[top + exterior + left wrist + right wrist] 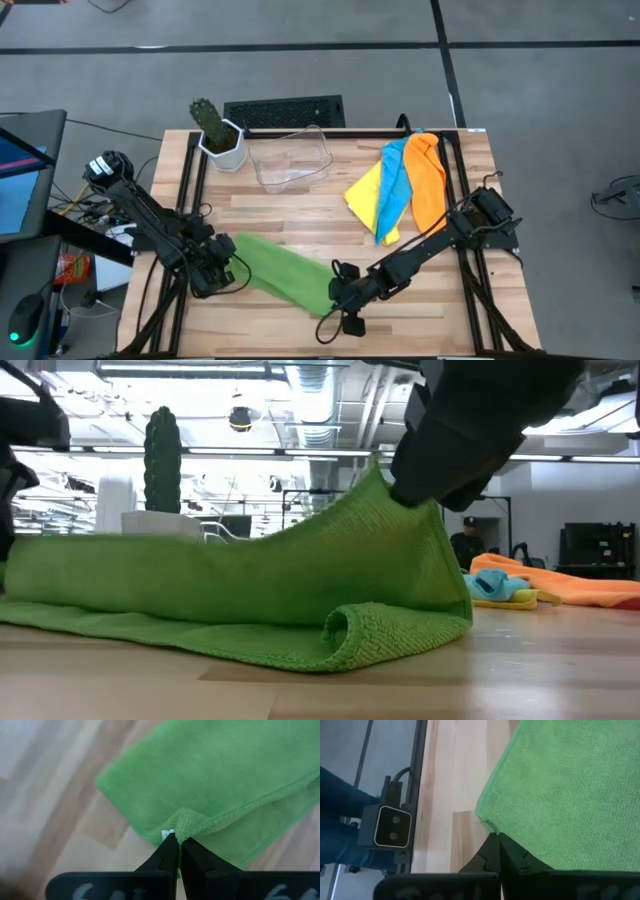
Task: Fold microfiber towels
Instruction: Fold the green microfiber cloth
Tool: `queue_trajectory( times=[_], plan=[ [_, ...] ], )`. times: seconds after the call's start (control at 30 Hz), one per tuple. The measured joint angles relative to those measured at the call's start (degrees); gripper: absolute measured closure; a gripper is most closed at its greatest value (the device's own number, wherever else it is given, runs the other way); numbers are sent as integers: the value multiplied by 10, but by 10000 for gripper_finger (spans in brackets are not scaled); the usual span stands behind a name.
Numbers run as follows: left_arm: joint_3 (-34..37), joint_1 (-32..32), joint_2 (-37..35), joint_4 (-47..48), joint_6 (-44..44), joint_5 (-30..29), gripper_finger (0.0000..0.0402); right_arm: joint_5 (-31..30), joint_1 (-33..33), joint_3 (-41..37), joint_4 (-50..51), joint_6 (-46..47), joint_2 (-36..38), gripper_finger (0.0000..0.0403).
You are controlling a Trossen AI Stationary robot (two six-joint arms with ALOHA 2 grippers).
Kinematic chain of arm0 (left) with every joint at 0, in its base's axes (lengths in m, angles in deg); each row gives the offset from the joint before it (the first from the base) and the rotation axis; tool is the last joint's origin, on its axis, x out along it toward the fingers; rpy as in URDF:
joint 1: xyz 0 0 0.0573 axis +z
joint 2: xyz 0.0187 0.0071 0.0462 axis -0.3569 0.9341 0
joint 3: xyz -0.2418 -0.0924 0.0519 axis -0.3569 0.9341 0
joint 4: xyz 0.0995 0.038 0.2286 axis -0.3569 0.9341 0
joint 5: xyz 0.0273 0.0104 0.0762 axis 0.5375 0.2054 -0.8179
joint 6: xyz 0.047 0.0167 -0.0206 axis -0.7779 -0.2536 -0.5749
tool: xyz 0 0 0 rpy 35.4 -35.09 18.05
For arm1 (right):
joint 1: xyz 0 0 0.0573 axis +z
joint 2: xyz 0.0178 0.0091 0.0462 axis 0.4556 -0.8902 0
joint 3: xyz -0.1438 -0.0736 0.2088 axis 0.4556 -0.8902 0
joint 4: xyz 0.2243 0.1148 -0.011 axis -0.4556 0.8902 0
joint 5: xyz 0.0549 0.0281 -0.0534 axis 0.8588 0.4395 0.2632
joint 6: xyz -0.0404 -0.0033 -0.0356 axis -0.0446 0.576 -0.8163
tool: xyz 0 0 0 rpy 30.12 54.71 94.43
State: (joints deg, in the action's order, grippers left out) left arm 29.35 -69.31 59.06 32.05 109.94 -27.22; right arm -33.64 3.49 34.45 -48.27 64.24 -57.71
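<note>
A green towel lies near the table's front edge between my two grippers, and both are shut on it. My left gripper is at the towel's left end and my right gripper at its right end. In the low view the towel rests on the table along most of its length. Its right end rises to my right gripper, and a rolled fold lies below. Yellow, light blue and orange towels lie heaped at the far right. My left gripper pinches a hemmed corner of the green towel between its two fingers, beside a small white tag. The fingers slant down from the table's left side. The layers beneath that corner lie on the table. My right gripper pinches the towel's right-hand corner between its two fingers, slanting down from the right. That corner is lifted off the table, and the cloth slopes down from it to the part lying flat.
A clear plastic bin and a cactus in a white pot stand at the table's far edge. Bare wood shows in the middle of the table and at the front right. A person stands in the room behind.
</note>
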Motion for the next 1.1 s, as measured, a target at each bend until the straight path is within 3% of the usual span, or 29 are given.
queue_trajectory(
  times=[0.3,0.47,0.73,0.97,1.1],
  plan=[
    [5,0,0,-18,-18,2,395,0,0,0,0,-3,0,383],
    [-17,10,0,1,-55,36,399,-4,0,0,1,0,5,391],
    [-86,22,0,158,-31,-63,401,-99,-4,0,57,15,52,392],
    [-88,26,0,190,-20,-65,401,-124,0,1,82,20,63,393],
    [-104,25,0,252,64,-88,401,-161,10,0,135,61,63,393]
  ],
)
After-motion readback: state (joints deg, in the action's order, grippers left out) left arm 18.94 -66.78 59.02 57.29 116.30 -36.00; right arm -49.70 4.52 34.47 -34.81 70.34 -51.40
